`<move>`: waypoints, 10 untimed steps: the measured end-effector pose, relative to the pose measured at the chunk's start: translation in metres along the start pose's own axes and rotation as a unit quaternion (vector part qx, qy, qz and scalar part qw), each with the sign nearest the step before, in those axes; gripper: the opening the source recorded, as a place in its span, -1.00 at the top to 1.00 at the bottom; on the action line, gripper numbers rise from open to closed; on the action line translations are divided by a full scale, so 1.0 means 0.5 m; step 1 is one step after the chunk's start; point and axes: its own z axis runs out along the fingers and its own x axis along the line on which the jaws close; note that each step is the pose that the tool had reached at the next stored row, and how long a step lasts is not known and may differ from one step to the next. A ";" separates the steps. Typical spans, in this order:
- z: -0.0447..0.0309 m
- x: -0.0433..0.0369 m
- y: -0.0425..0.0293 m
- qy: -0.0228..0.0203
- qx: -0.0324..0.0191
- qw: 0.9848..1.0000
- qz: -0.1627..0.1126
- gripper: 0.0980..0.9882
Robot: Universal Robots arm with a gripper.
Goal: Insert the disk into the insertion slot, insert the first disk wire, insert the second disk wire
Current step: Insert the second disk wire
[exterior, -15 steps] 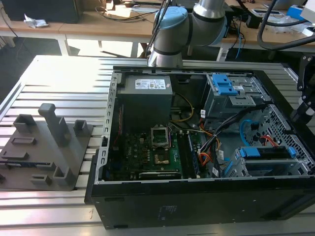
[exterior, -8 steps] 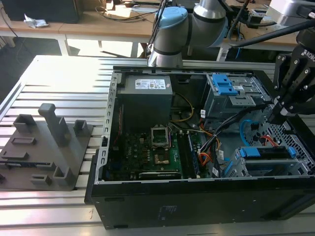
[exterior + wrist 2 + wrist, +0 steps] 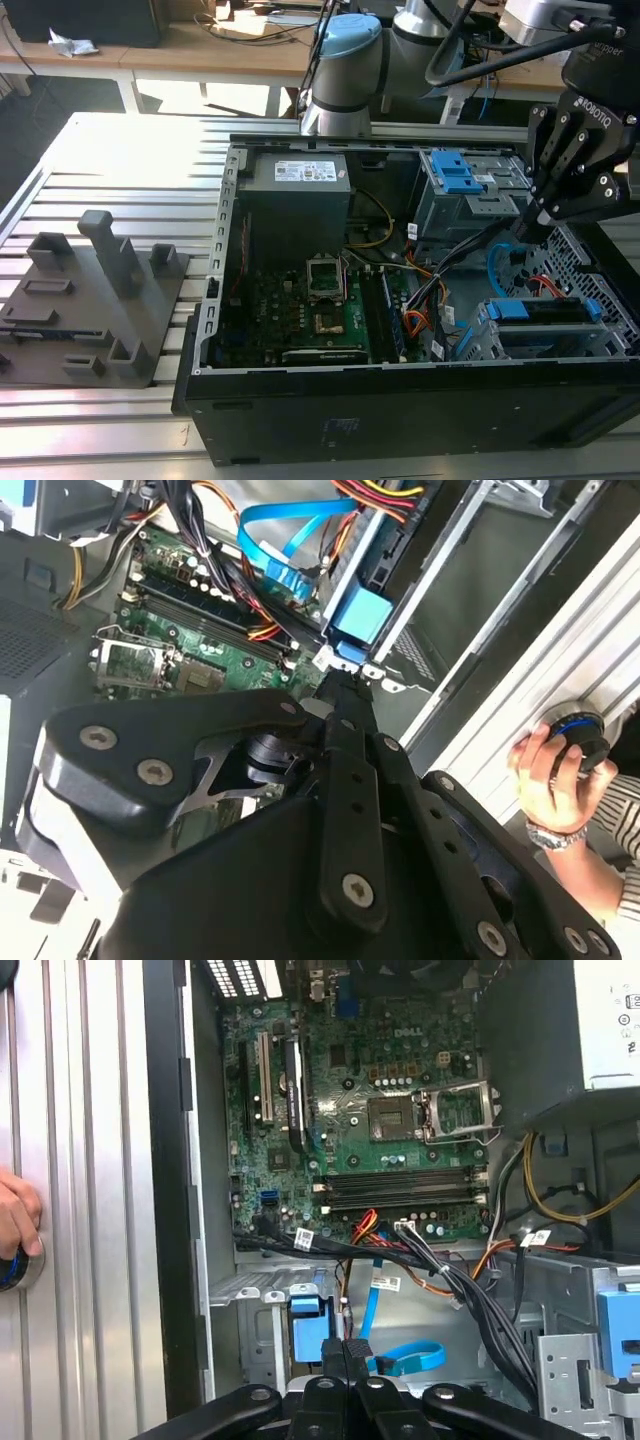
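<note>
The disk (image 3: 540,310), in its blue caddy, lies inside the insertion slot (image 3: 520,345), a silver perforated cage at the case's front corner on the exterior view's right. Its blue handle shows in both wrist views (image 3: 308,1322) (image 3: 360,615). My gripper (image 3: 533,228) hangs just above the cage with its black fingers pressed shut; I cannot make out anything pinched between the tips (image 3: 345,1348) (image 3: 343,680). The second disk wire (image 3: 497,262), flat and light blue, arcs beside the fingertips (image 3: 410,1358) (image 3: 285,535). A black, orange and yellow wire bundle (image 3: 470,1290) runs past toward the cage.
The open computer case holds a green motherboard (image 3: 300,310), a grey power supply (image 3: 295,195) and an upper bay with a blue latch (image 3: 455,175). A grey fixture block (image 3: 100,300) sits on the slatted table. A person's hand (image 3: 560,770) rests on a round knob beside the case.
</note>
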 end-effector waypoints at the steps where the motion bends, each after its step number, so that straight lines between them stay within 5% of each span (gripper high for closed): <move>1: 0.004 -0.002 0.000 0.000 0.000 1.000 -0.001 0.98; 10: 0.042 -0.024 -0.002 0.002 0.003 0.999 -0.053 0.98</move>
